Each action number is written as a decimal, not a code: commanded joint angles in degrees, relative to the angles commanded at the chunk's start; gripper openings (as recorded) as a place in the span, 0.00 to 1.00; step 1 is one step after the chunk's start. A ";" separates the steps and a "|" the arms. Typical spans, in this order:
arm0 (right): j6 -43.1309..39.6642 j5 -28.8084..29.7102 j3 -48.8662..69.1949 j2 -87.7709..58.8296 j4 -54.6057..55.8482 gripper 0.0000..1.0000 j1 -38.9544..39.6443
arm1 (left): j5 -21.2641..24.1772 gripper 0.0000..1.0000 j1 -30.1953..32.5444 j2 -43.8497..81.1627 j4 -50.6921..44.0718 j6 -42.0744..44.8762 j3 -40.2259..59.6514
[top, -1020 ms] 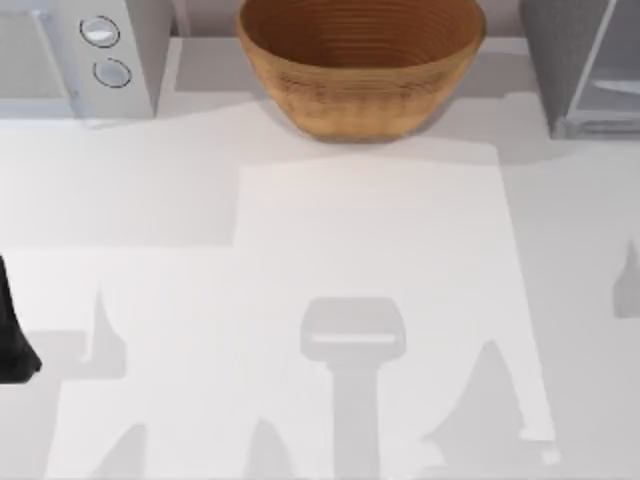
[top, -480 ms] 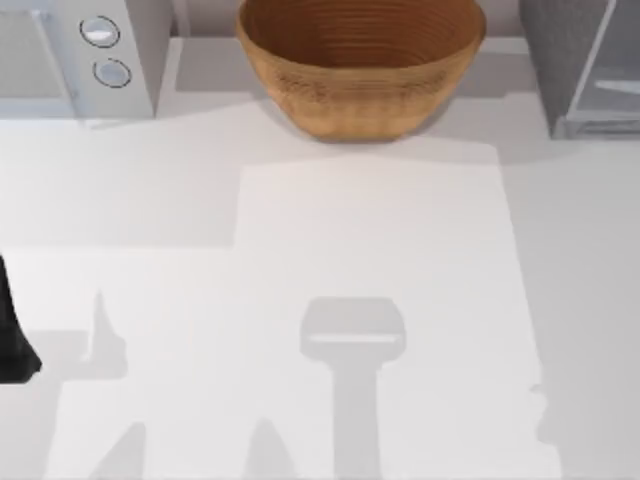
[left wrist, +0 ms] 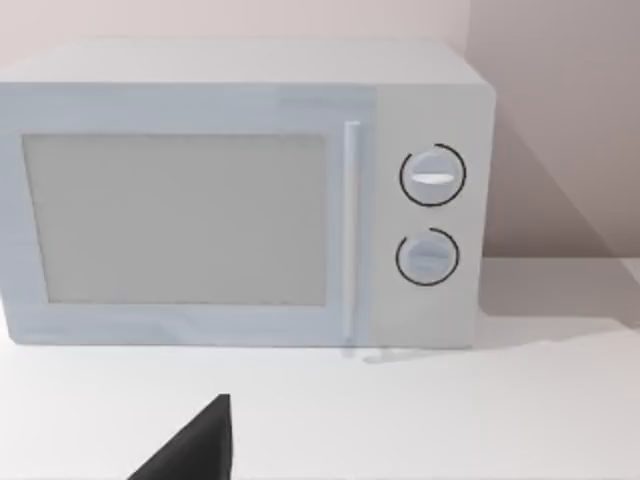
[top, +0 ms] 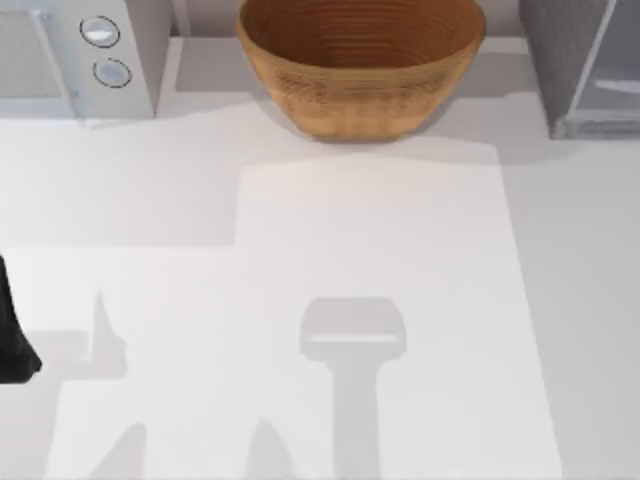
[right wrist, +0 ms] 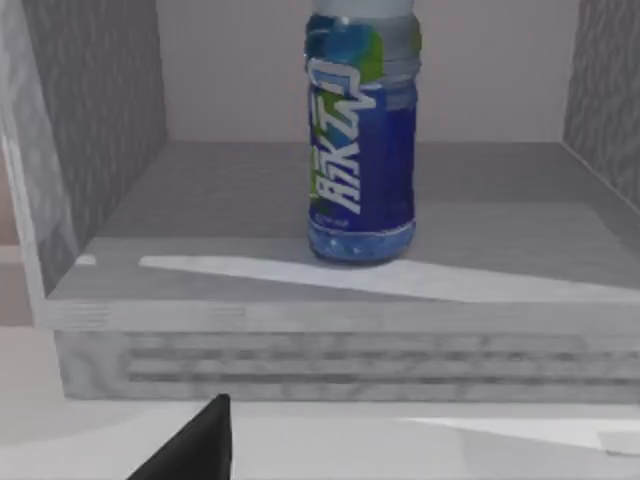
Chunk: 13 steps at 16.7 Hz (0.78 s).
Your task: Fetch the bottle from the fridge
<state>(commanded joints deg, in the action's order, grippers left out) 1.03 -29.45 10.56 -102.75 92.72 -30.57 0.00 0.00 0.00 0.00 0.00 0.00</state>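
While the bottle (right wrist: 361, 140) stood upright on the floor of the fridge (top: 580, 70), inside its open front, the right wrist camera faced straight into that compartment from low and level. A single dark fingertip of the right gripper (right wrist: 195, 445) rose into that view, near the fridge's vented base and well short of the bottle; how wide its fingers stood I could not tell, and nothing was seen in its hold. The bottle bore a blue label with white lettering and touched neither side wall.

On the top view, the fridge sat at about 1 o'clock of the table (top: 380, 260), the wooden bowl (top: 360, 65) at 12, and the light-grey microwave (top: 75, 55) with two round knobs at 11. The left arm (top: 12, 335) showed as a dark shape at 9 o'clock, at the table's left edge. Its wrist camera looked squarely at the microwave's shut door, with one dark fingertip of the left gripper (left wrist: 195, 445) in front, apart from it; its spread could not be told either.
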 joint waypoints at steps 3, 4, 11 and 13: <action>-0.02 0.15 -0.10 0.03 -0.20 1.00 0.30 | 0.00 1.00 0.00 0.00 0.00 0.00 0.00; -0.07 0.42 0.57 -0.53 -0.49 1.00 0.56 | 0.00 1.00 0.00 0.00 0.00 0.00 0.00; -0.79 8.12 21.64 -11.85 -10.19 1.00 7.57 | 0.00 1.00 0.00 0.00 0.00 0.00 0.00; -0.89 11.19 30.89 -15.90 -14.60 1.00 10.49 | 0.00 1.00 0.00 0.00 0.00 0.00 0.00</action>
<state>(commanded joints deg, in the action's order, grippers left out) 0.14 -18.26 41.45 -118.65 78.12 -20.08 0.00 0.00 0.00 0.00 0.00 0.00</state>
